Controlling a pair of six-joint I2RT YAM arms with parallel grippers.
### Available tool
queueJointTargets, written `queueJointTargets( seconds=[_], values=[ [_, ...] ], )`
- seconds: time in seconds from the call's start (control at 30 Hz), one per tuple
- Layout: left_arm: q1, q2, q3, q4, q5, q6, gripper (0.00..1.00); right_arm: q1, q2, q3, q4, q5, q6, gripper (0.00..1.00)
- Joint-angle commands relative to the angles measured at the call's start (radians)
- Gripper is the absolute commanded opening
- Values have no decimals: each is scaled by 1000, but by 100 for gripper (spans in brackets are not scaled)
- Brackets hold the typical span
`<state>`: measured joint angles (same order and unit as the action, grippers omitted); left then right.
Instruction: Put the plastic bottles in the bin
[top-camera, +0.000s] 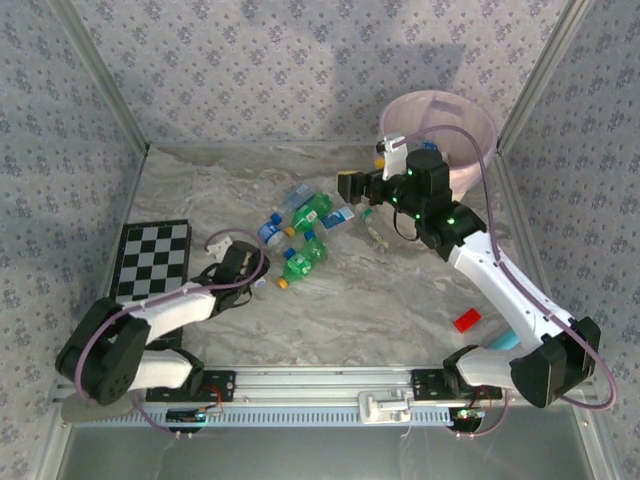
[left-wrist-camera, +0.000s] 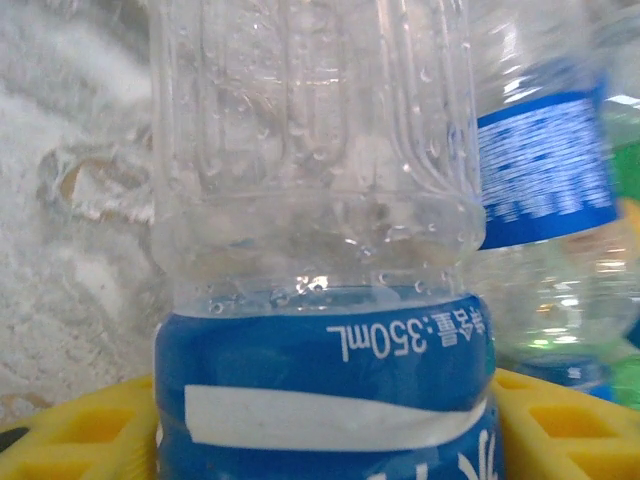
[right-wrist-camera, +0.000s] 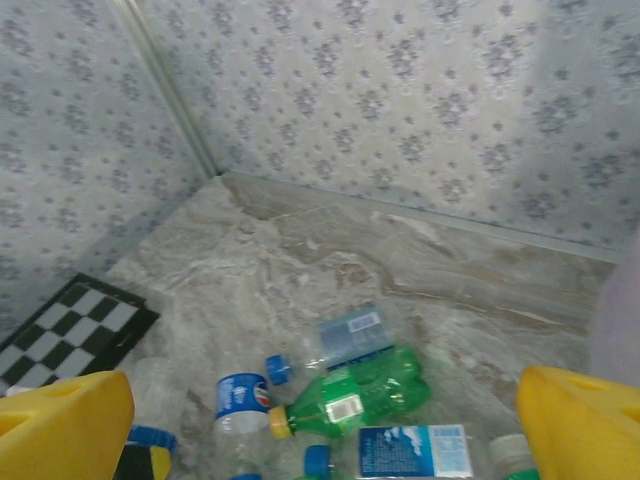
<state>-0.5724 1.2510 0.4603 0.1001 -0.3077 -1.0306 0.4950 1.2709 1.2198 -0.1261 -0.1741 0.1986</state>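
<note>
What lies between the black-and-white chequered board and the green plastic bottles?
The left pincer, in the top view, gripping a clear blue-labelled plastic bottle.

light: bright, even, soft | shadow: faint patch on back wall (top-camera: 420, 60) | blur: close-up bottle (left-wrist-camera: 320, 200) soft, background hazy

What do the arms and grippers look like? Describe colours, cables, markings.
The left arm and right arm have white links, black joints and looping lilac cables. Green lights dot the right one. Gripper fingers are yellow with square recesses.
</note>
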Motion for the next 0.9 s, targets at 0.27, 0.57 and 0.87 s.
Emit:
queueJointTargets(
  seconds=[0.27, 0.57, 0.87],
  values=[
    [-4, -275, 9, 170, 128, 388, 51, 55, 133, 78, 53, -223, 90, 100],
    [-30, -289, 54, 273, 346, 478, 49, 130, 256, 202, 23, -344, 125, 94],
    [-99, -275, 98, 291, 353, 524, 49, 168, 361, 227, 75, -418, 229, 88]
  ],
)
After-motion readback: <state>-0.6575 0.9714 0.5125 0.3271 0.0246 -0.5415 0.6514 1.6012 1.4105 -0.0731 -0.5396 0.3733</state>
